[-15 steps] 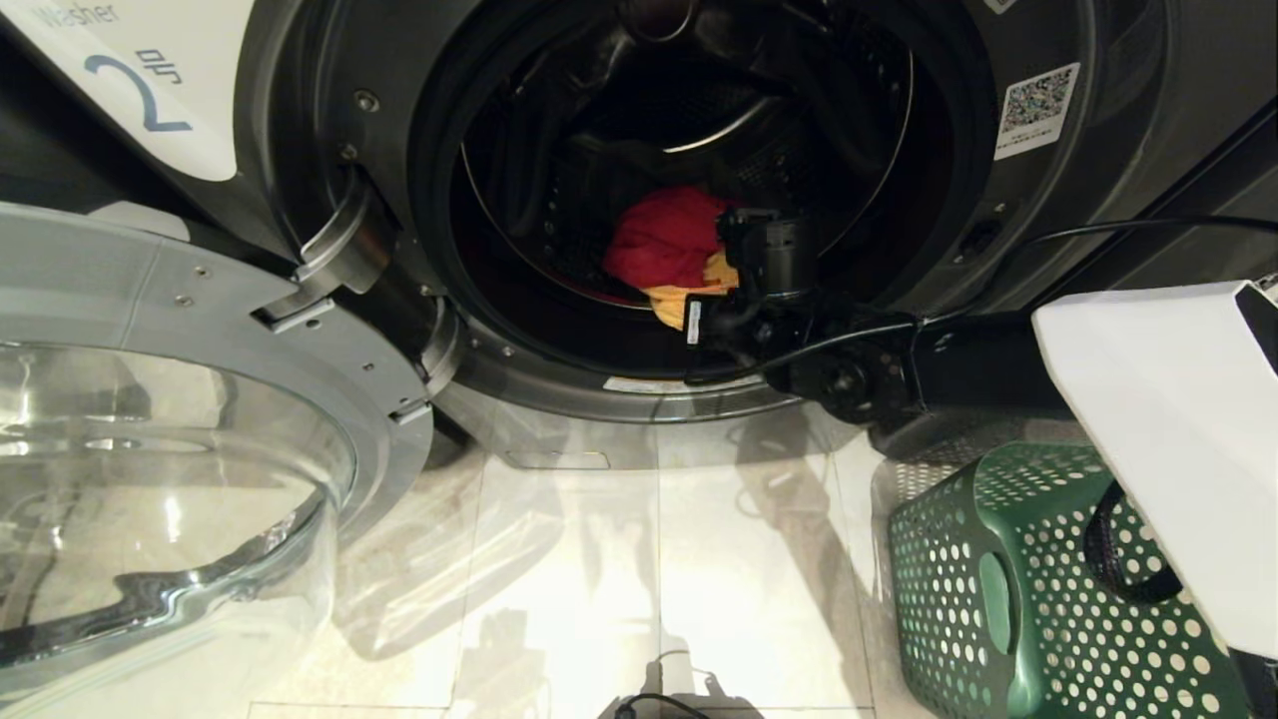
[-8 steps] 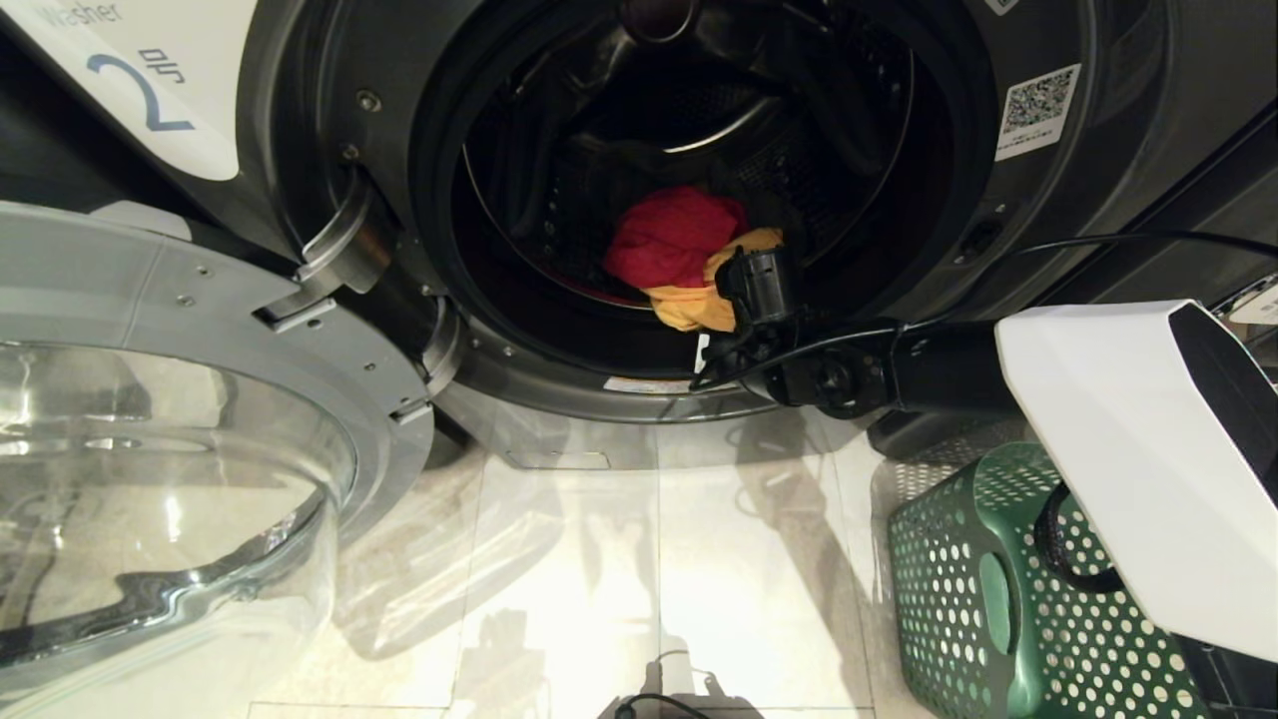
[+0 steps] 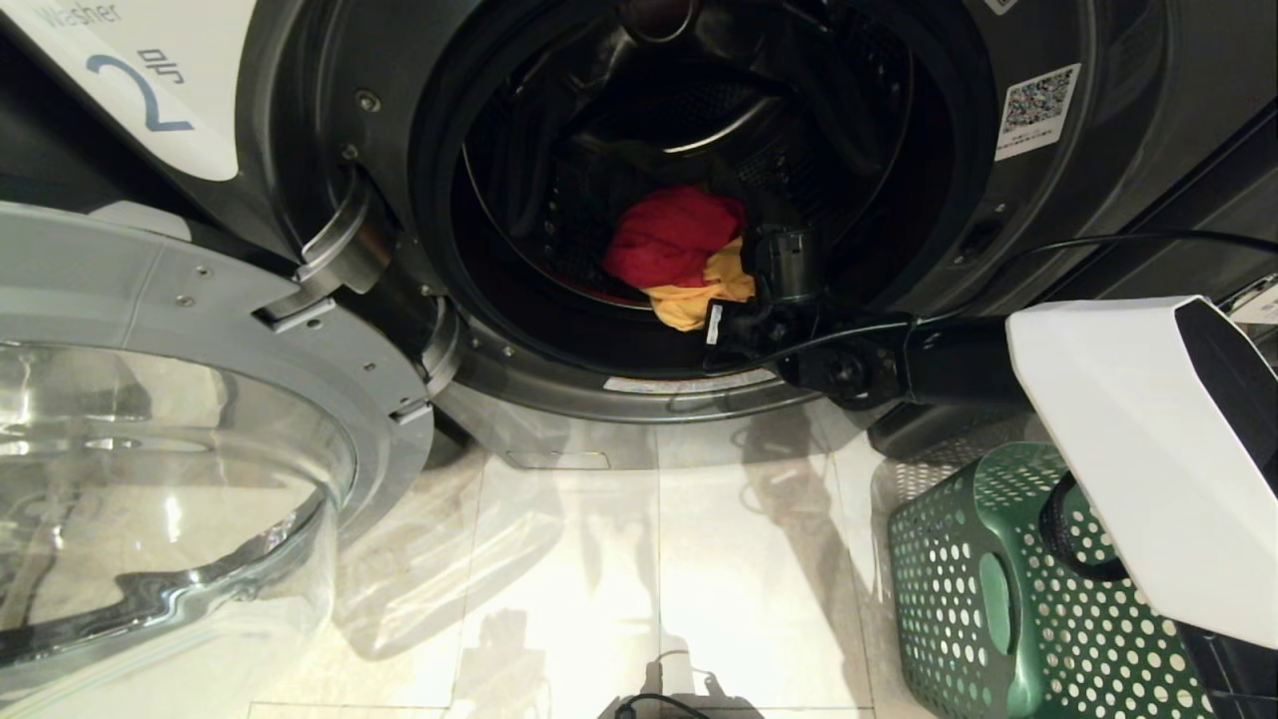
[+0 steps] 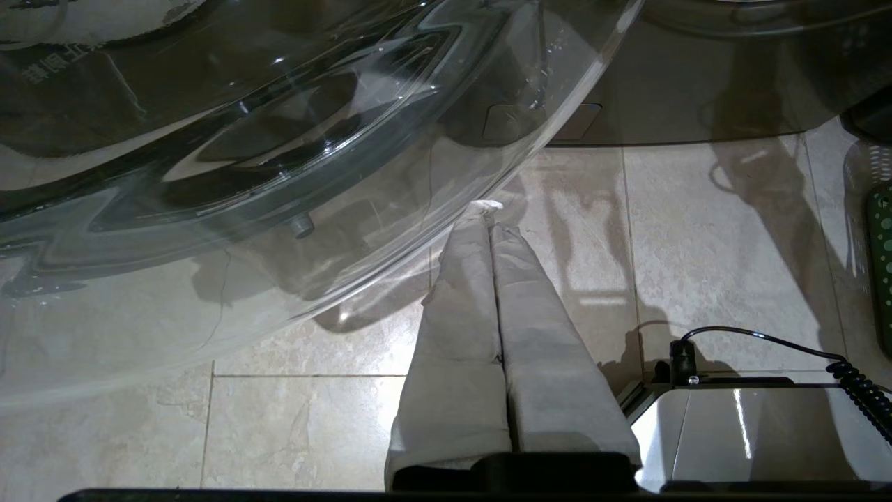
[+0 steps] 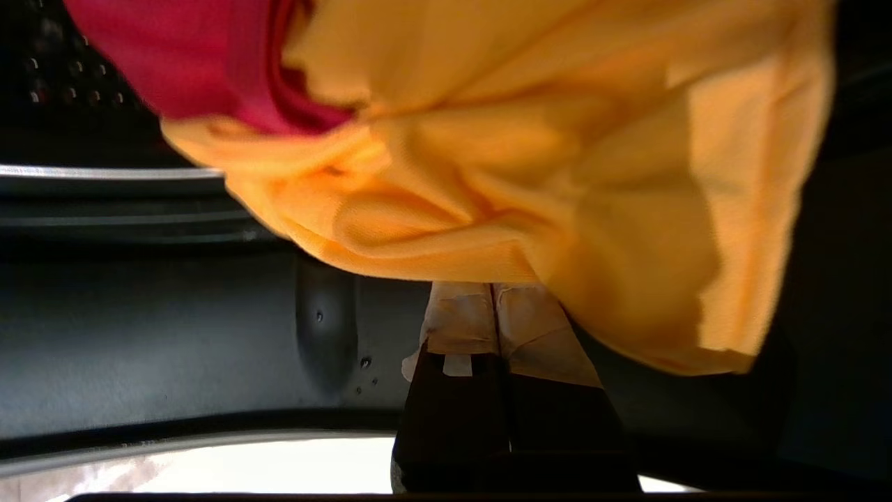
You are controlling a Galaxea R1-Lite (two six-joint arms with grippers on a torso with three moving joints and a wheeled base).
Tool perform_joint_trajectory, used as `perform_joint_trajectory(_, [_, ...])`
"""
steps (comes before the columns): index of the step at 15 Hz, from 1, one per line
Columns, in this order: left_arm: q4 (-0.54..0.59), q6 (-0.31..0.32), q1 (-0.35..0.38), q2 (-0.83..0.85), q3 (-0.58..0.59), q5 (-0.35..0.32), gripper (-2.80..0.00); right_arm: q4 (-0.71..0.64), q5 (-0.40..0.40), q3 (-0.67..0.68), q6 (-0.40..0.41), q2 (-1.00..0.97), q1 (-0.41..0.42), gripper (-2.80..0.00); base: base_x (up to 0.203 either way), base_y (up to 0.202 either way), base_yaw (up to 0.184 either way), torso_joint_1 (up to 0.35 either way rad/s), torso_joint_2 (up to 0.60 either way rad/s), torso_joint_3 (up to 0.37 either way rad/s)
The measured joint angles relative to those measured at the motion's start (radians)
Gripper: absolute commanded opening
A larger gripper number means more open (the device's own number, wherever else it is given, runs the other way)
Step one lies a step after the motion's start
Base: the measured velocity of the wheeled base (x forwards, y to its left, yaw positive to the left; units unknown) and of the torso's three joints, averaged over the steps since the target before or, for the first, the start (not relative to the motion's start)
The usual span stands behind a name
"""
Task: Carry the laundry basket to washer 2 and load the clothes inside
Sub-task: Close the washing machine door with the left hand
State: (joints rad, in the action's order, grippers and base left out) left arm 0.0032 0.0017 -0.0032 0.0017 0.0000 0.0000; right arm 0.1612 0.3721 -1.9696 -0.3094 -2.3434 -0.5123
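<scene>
Washer 2 (image 3: 300,120) stands with its round glass door (image 3: 170,439) swung wide, and in its perforated steel drum lie a crumpled red-pink cloth (image 3: 667,238) and a soft yellow cloth (image 3: 699,295). The right gripper (image 3: 784,262) reaches into the drum mouth, its taped fingers (image 5: 488,317) clenched and empty at the yellow fabric's edge. The left gripper (image 4: 488,209) hangs clenched and empty over glossy tiles beside the door, while the hole-dotted green plastic laundry basket (image 3: 1008,599) sits on the floor at right.

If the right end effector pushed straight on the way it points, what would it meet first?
Most likely the yellow cloth: the shut right end effector points into it inside washer 2, with the red cloth beside it. Contact cannot be confirmed.
</scene>
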Motion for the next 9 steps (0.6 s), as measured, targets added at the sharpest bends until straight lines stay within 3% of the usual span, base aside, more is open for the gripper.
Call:
perform_joint_trajectory(5, [0.000,0.000,0.000,0.000,0.000,0.000,-2.80,0.098,0.024,0.001,0.048,-0.004,0.001,-2.80,0.000,0.000,0.000,0.000,0.00,0.000])
perform_joint_trajectory(9, [0.000,0.000,0.000,0.000,0.000,0.000,-2.80,0.375,0.106,0.004,0.201,-0.008,-0.026,-2.80,0.000,0.000,0.000,0.000,0.00,0.000])
